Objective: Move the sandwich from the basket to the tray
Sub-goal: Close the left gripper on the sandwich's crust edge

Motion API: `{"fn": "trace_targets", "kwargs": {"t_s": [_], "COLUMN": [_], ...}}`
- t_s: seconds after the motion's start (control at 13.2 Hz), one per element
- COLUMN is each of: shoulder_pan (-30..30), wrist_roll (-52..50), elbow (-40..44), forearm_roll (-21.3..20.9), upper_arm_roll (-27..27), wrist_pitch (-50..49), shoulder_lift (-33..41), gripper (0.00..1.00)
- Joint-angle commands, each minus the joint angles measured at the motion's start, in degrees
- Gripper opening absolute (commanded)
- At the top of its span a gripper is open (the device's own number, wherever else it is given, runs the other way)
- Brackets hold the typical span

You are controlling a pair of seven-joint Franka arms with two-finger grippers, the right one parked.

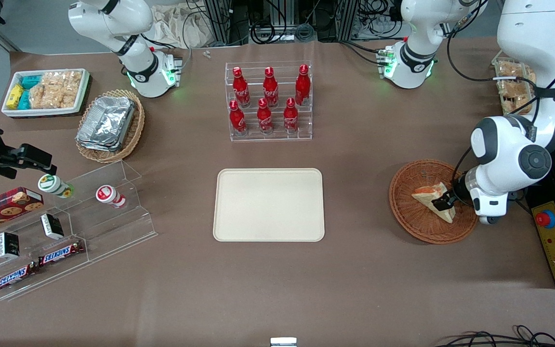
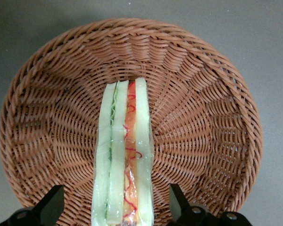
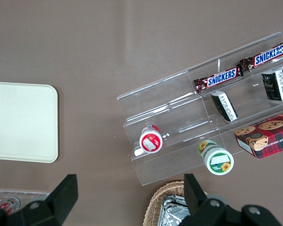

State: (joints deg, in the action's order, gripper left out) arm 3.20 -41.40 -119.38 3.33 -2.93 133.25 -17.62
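gripper (image 2: pixel 114 207) sits above the basket (image 2: pixel 203 117), fingers (image 2: pixel 52 202) spread apart on either side of the sandwich (image 2: pixel 125 155), not touching it. sandwich stands on edge in the basket's middle. tray (image 1: pixel 269 204) lies well apart, toward the parked arm's end.

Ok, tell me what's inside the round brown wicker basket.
One sandwich lies in the basket, cut edge up. The gripper straddles it, fingers open and apart from the bread. Whatever weave lies under the sandwich is covered.
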Motion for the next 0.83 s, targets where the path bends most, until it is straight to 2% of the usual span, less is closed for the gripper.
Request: {"fn": "trace_targets", "kwargs": {"t_s": [0.0, 0.3, 0.38, 0.45, 0.6, 0.68, 0.75], "shoulder_pan": [-0.83, -0.83, -0.83, -0.83, -0.91, -0.91, -1.0], "wrist_roll": [-1.05, -1.05, -1.05, -1.4, -2.19, -2.37, -3.94], "elbow": [-3.31, -4.72, -4.64, -4.29, -3.93, -3.5, -2.71], "forearm_roll": [1.15, 1.15, 1.15, 1.15, 1.15, 1.15, 1.15], "upper_arm_roll": [0.38, 0.38, 0.38, 0.38, 0.38, 0.38, 0.38], "wrist_pitch": [3.42, 5.79, 5.88, 5.8, 5.8, 5.71, 5.27], "shoulder_lift": [1.01, 0.13, -0.04, -0.22, -0.22, -0.13, -0.13], "gripper": [1.0, 0.99, 0.89, 0.64, 0.2, 0.06, 0.01]}}
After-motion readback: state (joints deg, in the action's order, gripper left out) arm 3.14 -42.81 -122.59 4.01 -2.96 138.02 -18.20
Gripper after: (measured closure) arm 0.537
